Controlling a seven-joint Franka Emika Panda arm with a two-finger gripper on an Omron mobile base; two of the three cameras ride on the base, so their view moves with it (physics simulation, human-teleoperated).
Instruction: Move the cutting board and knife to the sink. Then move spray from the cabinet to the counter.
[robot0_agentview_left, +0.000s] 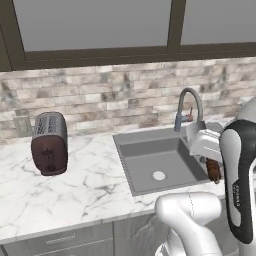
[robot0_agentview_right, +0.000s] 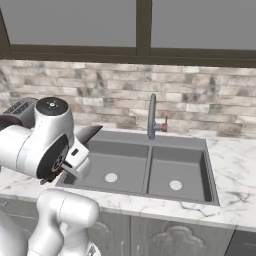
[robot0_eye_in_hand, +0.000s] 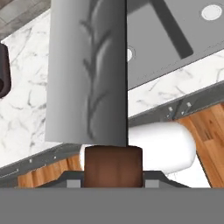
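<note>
Hand view: one broad grey-bladed cleaver knife (robot0_eye_in_hand: 87, 74) with a reddish-brown handle, clamped in the two-finger gripper (robot0_eye_in_hand: 113, 175).
It hangs above the white grey-veined marble counter (robot0_eye_in_hand: 26, 109), beside one grey two-basin sink (robot0_agentview_right: 150, 162); one curved faucet (robot0_agentview_left: 189, 107), one ribbed brown toaster (robot0_agentview_left: 49, 143).

Stone-tile backsplash (robot0_agentview_left: 100, 95), dark-framed window (robot0_agentview_right: 142, 30), wooden floor (robot0_eye_in_hand: 210, 131), grey drawers (robot0_agentview_left: 60, 242)

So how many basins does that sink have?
2: the left basin beside the arm, the right basin past the divider, faucet behind between them.
</note>
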